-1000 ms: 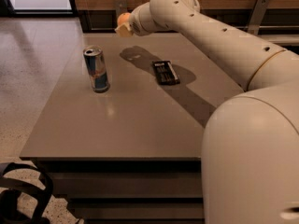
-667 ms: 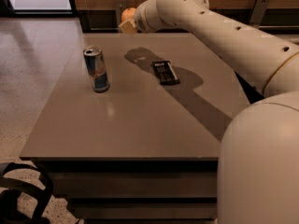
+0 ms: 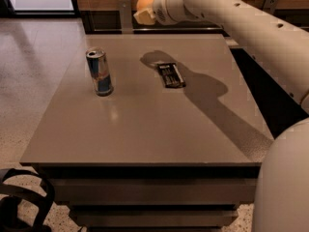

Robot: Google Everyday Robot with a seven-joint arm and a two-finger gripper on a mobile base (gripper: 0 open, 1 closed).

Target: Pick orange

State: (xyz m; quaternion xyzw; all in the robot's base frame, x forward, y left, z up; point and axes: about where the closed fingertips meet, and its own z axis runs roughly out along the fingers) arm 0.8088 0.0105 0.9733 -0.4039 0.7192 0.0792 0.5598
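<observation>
One thing has moved over the last sec, the rest hasn't: the gripper [image 3: 144, 11] w/ the orange [image 3: 145, 2] in it has gone higher and a bit further right. It now hangs in the air over the back part of the table [image 3: 145, 129]. The jaws are closed round the fruit. Only its top half shows, above one pale finger pad [image 3: 143, 17], so how deep it sits in the grip can't be told. The orange is clear of the tabletop, well above it and touching nothing but the gripper. The arm [image 3: 231, 13] reaches in from the right, and its shadow [image 3: 212, 95] falls across the far-right part of the table. The blue-and-silver can [image 3: 100, 72] stands upright at far left, same spot as before. The dark flat packet [image 3: 172, 75] lies right of it near the middle, partly in the shadow and also unmoved. Re the task: the pick looks basically done, since the fruit is lifted and riding w/ the gripper. My guess is all that's left is to keep the hold steady, w/ a slip from a shallow grip the main risk.
</observation>
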